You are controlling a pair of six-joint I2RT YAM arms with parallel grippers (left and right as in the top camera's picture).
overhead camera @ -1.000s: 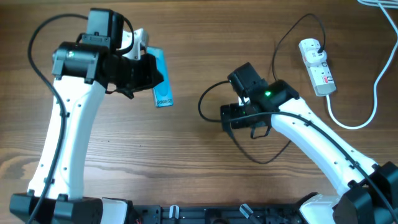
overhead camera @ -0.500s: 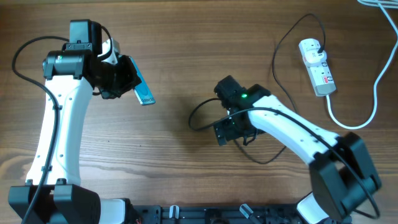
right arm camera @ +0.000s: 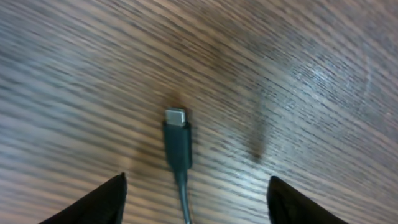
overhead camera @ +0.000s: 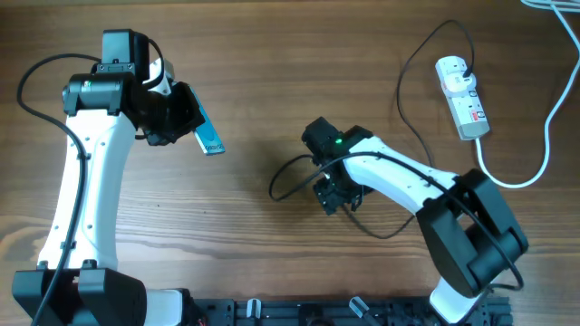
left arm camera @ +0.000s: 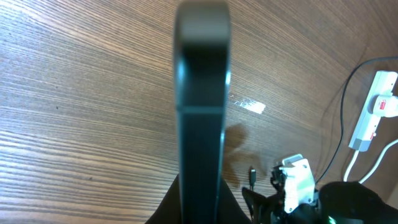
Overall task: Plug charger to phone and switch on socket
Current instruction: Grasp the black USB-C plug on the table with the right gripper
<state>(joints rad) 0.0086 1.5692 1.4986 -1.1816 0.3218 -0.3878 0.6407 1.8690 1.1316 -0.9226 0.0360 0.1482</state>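
My left gripper (overhead camera: pixel 184 118) is shut on the phone (overhead camera: pixel 210 140) and holds it tilted on edge above the table. In the left wrist view the phone (left arm camera: pixel 202 93) runs edge-on up the middle as a dark slab. My right arm's black cable (overhead camera: pixel 272 186) loops left of my right gripper (overhead camera: pixel 331 195). In the right wrist view the charger plug (right arm camera: pixel 177 144) lies flat with its metal tip pointing away. My right gripper (right arm camera: pixel 196 180) is open, one finger on each side of the charger's cable, neither touching it. The socket (overhead camera: pixel 462 98) lies at the far right.
A thick white cord (overhead camera: pixel 530 172) curves from the socket toward the right table edge. The charger cable trails behind my right arm to the socket. The left wrist view also shows the socket (left arm camera: pixel 373 106) and the charger plug (left arm camera: pixel 253 176).
My right gripper moved left and toward the front, over the charger's plug end, and its jaws narrowed a little. The left arm carried the phone left and tipped it on edge, then held still.
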